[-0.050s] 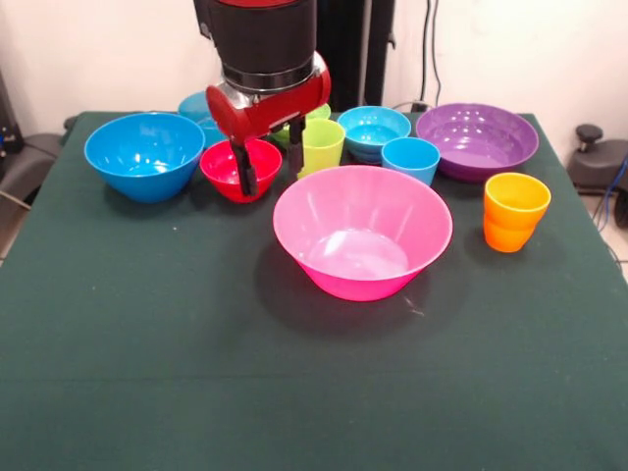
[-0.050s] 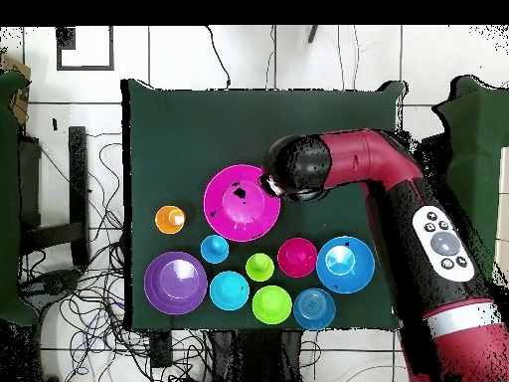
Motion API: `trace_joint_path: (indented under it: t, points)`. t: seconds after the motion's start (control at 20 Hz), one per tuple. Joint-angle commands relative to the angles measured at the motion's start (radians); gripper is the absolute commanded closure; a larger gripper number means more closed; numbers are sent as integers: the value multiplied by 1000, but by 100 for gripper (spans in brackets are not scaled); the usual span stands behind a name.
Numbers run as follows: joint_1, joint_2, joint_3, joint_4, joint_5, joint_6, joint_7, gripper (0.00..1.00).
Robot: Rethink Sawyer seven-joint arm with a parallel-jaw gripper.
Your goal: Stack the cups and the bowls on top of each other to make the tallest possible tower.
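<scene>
The huge pink bowl (image 1: 361, 235) stands empty mid-table. Behind it in a row are the large blue bowl (image 1: 144, 155), small red bowl (image 1: 257, 162), lime green cup (image 1: 322, 145), light blue cup (image 1: 410, 159) and wide purple bowl (image 1: 477, 139). The orange cup (image 1: 514, 211) is at the right. A small blue bowl (image 1: 373, 130), a lime bowl (image 1: 316, 112) and a cyan bowl (image 1: 194, 105) sit further back. My gripper (image 1: 268, 169) hangs open and empty, appearing in front of the red bowl. From above, my arm's head (image 2: 298, 169) is beside the pink bowl's (image 2: 242, 202) rim. The cyan bowl is stacked in another bowl.
The dark green cloth (image 1: 147, 373) covers the table. Cables (image 2: 80, 298) and floor tiles surround the table in the overhead view. A black chair base (image 1: 601, 147) stands off the right edge.
</scene>
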State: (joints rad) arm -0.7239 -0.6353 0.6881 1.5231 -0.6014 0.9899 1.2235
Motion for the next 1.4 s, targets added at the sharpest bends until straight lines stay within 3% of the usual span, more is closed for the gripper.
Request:
trace_joint_path:
  t: [0.05, 0.25, 0.75, 0.9, 1.4]
  points:
    - [42, 130, -24, 23, -87, -129, -50, 0]
    - [66, 159, -53, 13, -122, -200, 6, 0]
    - [91, 229, -97, -36, -151, -278, 11, 0]
    - [119, 255, -128, -76, -191, -309, 32, 0]
    - [143, 265, -169, -114, -207, -339, 26, 0]
